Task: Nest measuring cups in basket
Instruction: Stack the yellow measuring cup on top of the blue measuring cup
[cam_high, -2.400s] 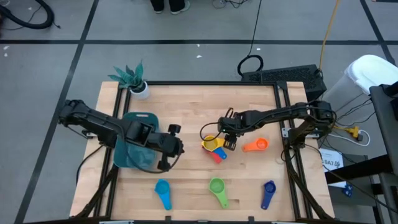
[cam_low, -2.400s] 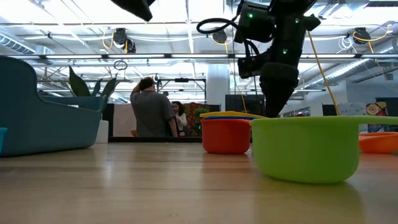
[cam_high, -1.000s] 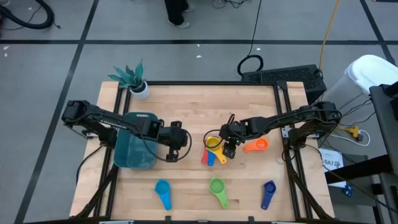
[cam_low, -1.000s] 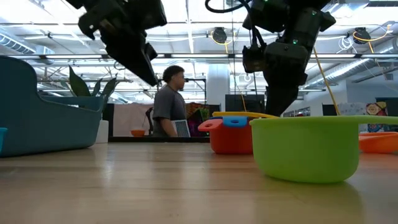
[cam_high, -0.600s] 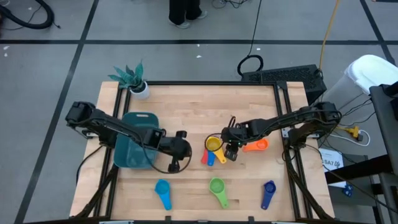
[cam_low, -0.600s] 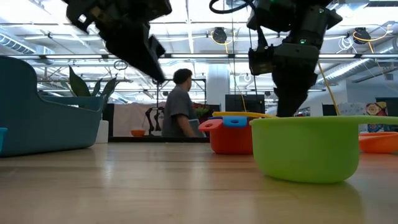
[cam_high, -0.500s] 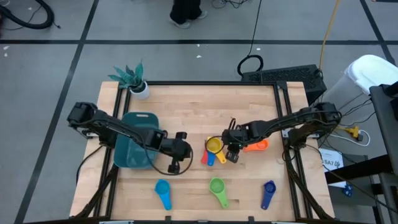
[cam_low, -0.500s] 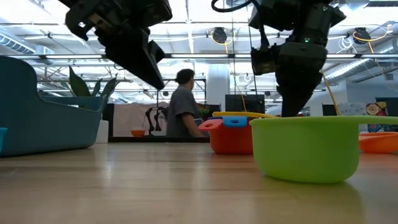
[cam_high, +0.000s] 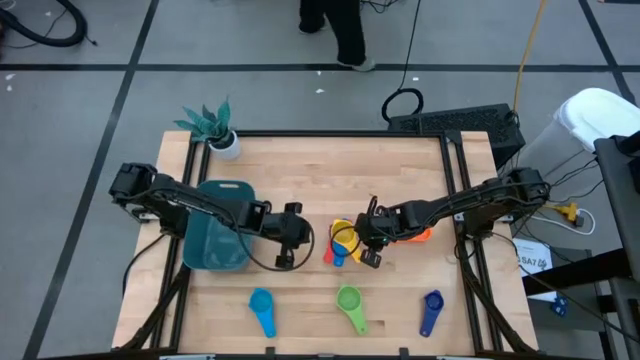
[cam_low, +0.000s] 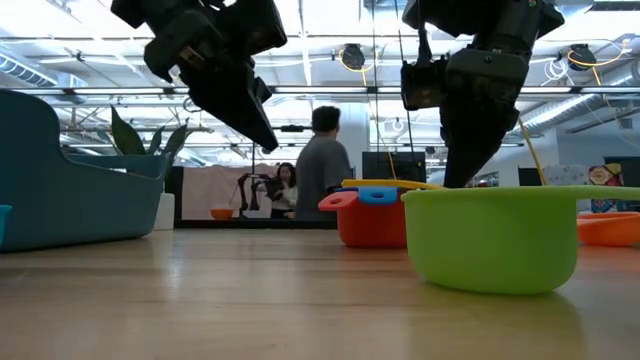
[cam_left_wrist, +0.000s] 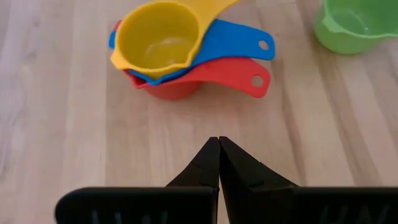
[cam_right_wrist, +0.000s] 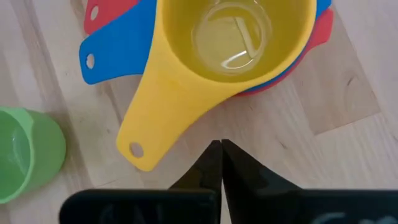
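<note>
- Three cups sit nested mid-table: the yellow cup (cam_right_wrist: 242, 37) on top, the blue cup (cam_left_wrist: 230, 42) under it, the red cup (cam_left_wrist: 211, 74) at the bottom.
- I see the right gripper (cam_right_wrist: 221, 149) with its jaws now fully closed and nothing between them; a second ago they stood wide. The yellow handle lies just ahead of the tips, not gripped.
- The right gripper has also slid in along the stack since the earlier high views, and now hangs beside it.
- The left gripper (cam_left_wrist: 217, 146) is closed and empty; the stack lies just ahead of its tips. It has come down beside the basket (cam_high: 215, 240).
- My judgement: the closed right jaws mean a push or nudge on the stack, or a missed grasp; no cup is lifted.
- Behind the left gripper, well clear of the stack, the basket holds no cup that I can see.
- The green cup (cam_high: 348, 300), light blue cup (cam_high: 262, 303), dark blue cup (cam_high: 432, 303) and orange cup (cam_high: 420, 235) remain un-nested on the table (cam_high: 300, 170).
</note>
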